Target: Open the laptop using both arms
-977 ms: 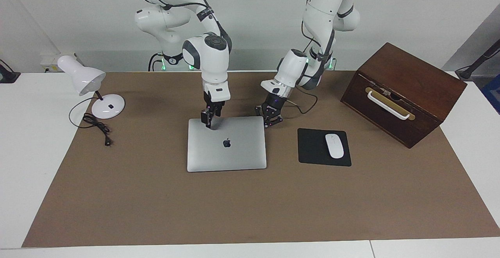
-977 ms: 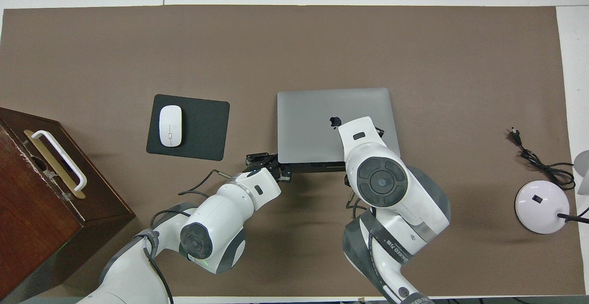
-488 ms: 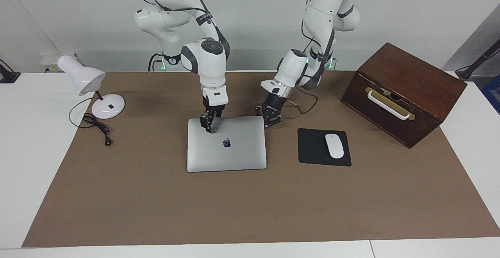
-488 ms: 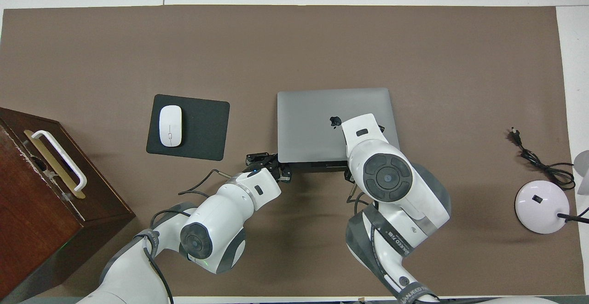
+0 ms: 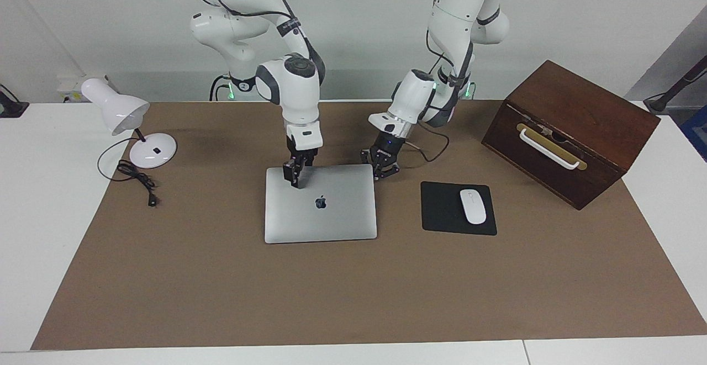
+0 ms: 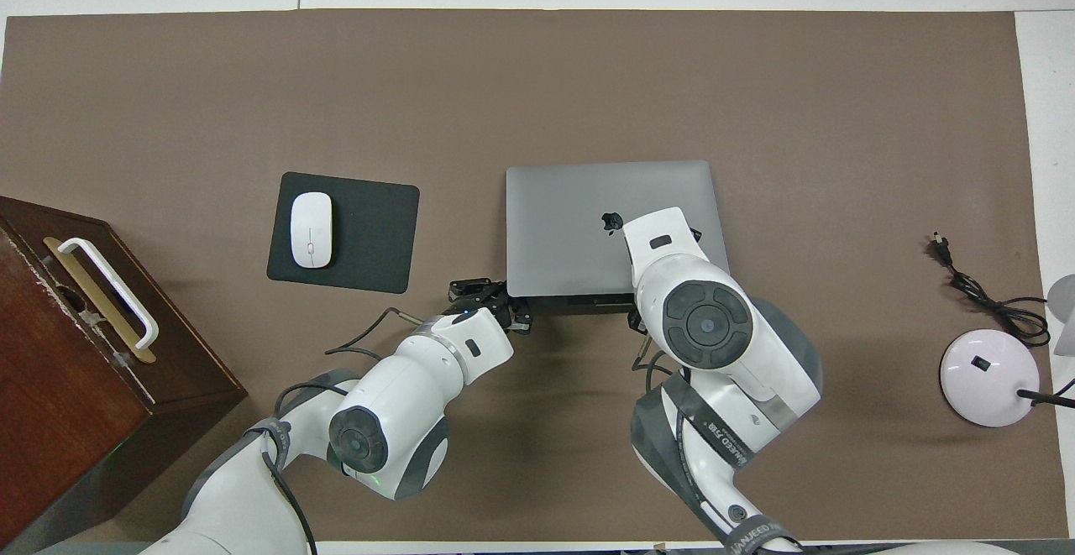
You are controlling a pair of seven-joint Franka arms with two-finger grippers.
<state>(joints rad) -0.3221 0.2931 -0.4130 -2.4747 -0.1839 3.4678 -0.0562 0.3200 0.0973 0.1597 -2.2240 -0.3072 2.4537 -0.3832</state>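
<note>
The silver-grey laptop (image 5: 331, 216) lies with its lid slightly open, logo up, in the middle of the brown mat; it also shows in the overhead view (image 6: 571, 219). My right gripper (image 5: 294, 183) points down onto the lid, near the edge nearer to the robots and toward the right arm's end. In the overhead view the right wrist hides it. My left gripper (image 5: 382, 170) is shut and sits low at the laptop's corner nearer to the robots, at the left arm's end, also seen from overhead (image 6: 491, 293).
A black mouse pad (image 5: 442, 213) with a white mouse (image 5: 473, 206) lies beside the laptop toward the left arm's end. A brown wooden box (image 5: 574, 127) with a white handle stands past it. A white desk lamp (image 5: 132, 122) and its cable (image 5: 138, 180) are at the right arm's end.
The right gripper has shifted slightly at the laptop's near edge, then held still. The left arm has not moved.
</note>
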